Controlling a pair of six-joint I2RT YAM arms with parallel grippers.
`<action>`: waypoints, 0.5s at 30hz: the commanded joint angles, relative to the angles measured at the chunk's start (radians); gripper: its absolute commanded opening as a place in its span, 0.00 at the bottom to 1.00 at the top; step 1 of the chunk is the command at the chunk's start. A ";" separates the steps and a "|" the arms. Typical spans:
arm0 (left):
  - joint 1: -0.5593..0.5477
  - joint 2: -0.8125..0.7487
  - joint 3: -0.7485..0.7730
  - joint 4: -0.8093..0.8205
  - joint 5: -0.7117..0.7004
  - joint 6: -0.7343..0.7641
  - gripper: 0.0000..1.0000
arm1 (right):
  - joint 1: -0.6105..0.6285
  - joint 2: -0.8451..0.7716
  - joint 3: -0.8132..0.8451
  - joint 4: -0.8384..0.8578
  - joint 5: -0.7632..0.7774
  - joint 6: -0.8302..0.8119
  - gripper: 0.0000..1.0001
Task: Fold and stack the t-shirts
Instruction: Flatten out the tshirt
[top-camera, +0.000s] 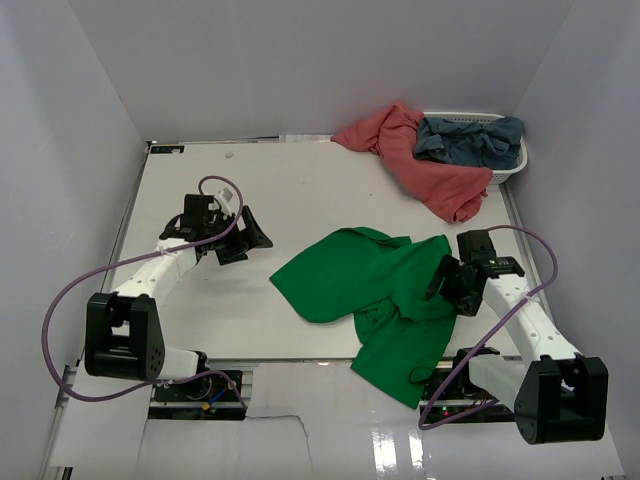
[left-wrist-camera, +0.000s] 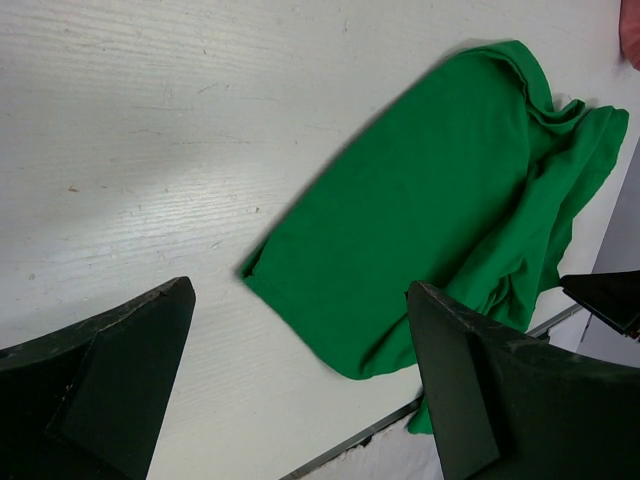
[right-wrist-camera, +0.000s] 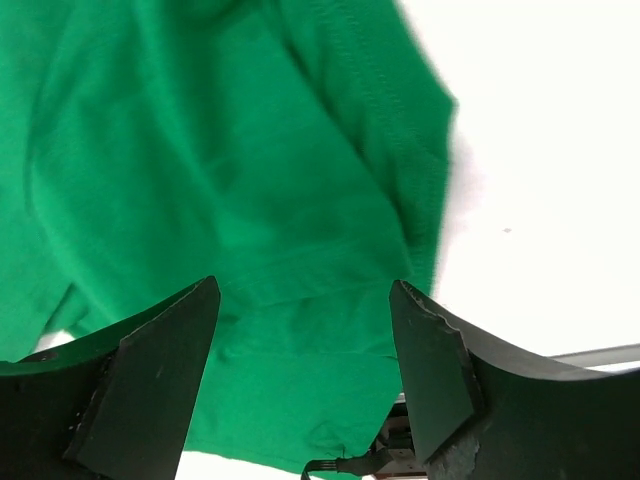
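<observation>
The green t-shirt (top-camera: 365, 285) lay crumpled at the table's (top-camera: 250, 180) near edge, partly hanging over it, so the right hand (top-camera: 442, 282) hovered spread over its right side, likely to grab it, while the left hand (top-camera: 245, 235) hung spread, apart.

White arm links (top-camera: 152, 267), black joint housings (top-camera: 124, 335), purple cables (top-camera: 46, 330); fingers (left-wrist-camera: 110, 390) black, wedge-shaped, matte, rough-edged.

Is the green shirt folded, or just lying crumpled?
Crumpled, not folded. The green t-shirt lies bunched in uneven wrinkles, its lower part hanging off the near edge of the table.
</observation>
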 joint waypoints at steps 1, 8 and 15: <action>0.000 -0.004 0.043 0.006 -0.008 0.015 0.98 | -0.005 -0.002 0.001 -0.016 0.097 0.060 0.75; 0.000 -0.011 0.042 0.005 -0.016 0.023 0.98 | -0.007 0.047 0.000 -0.020 0.137 0.086 0.67; 0.002 -0.014 0.042 0.001 -0.022 0.031 0.98 | -0.007 0.076 -0.016 0.007 0.136 0.095 0.54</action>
